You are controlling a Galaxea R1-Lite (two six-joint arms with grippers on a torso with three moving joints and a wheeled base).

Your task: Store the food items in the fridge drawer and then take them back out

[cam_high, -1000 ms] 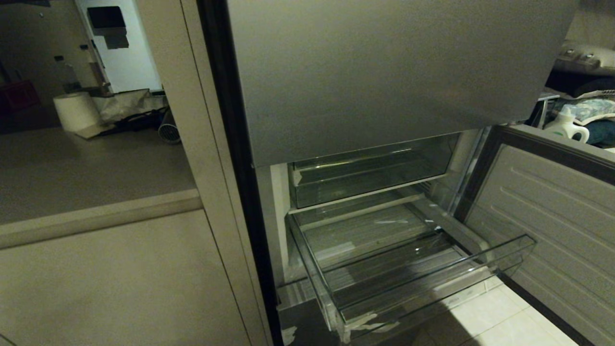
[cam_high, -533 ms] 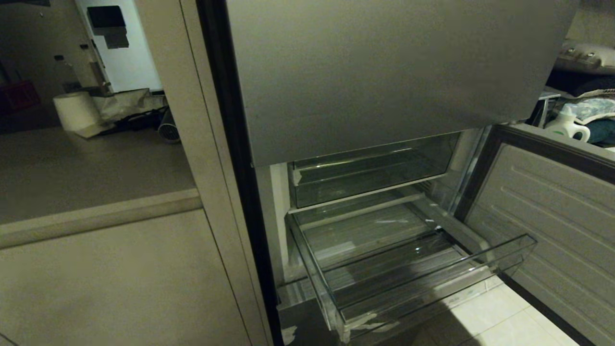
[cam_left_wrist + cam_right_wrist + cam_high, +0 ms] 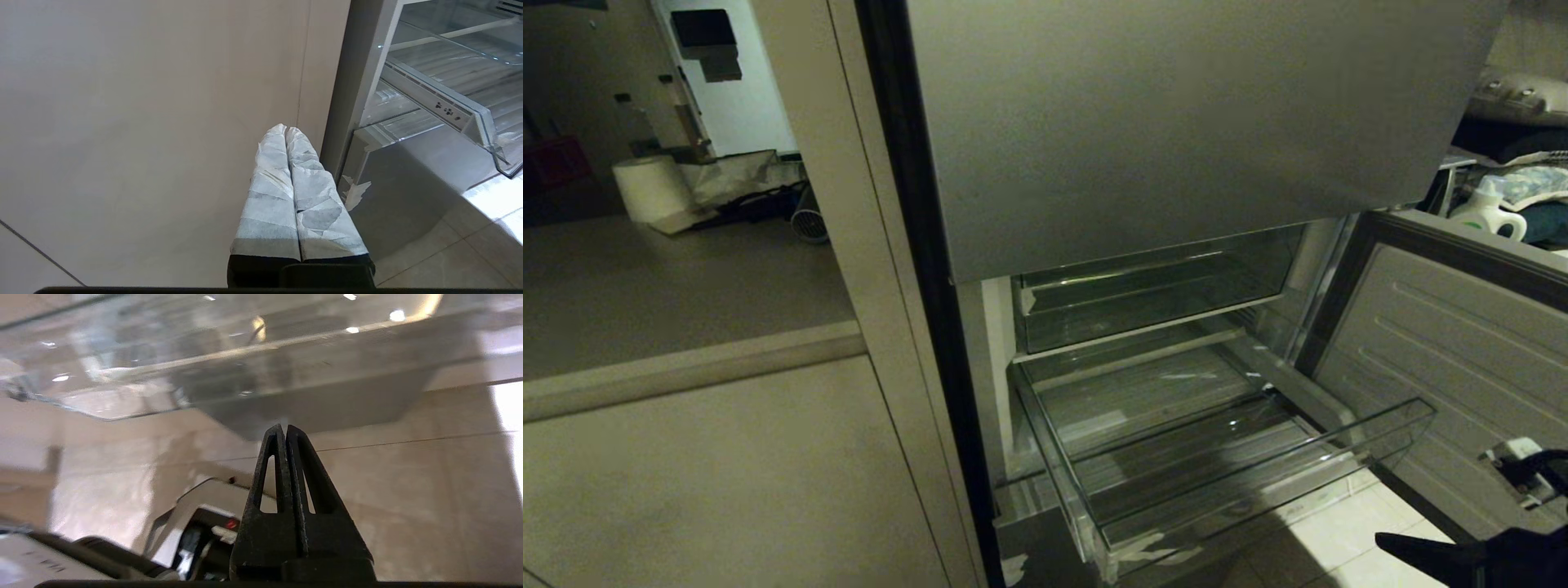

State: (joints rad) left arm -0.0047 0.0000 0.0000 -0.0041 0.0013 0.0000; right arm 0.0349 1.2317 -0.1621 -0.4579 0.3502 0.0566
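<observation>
The fridge drawer [image 3: 1054, 457], a wide clear bin with a ribbed floor, stands pulled out of the open fridge with nothing in it. No food items are in view. My right gripper [image 3: 1382, 538] comes in at the lower right, low over the floor and to the right of the drawer's front corner. It is shut on nothing. The right wrist view has its black fingertips [image 3: 284, 426] pressed together below the drawer's underside [image 3: 253, 363]. My left gripper [image 3: 285, 128], with white-wrapped fingers, hangs shut beside the cabinet panel, and the drawer's corner [image 3: 470, 118] is off to one side.
A shallower clear bin [image 3: 1152, 294] sits pushed in above the drawer. The lower fridge door [image 3: 1462, 367] stands open at the right, and the grey upper door [image 3: 1176, 122] is closed. A beige cabinet panel [image 3: 727, 474] flanks the left, over pale floor tiles [image 3: 1356, 547].
My right gripper has come down into the head view at the lower right, where no arm showed before. The drawer and the fridge stay as they were.
</observation>
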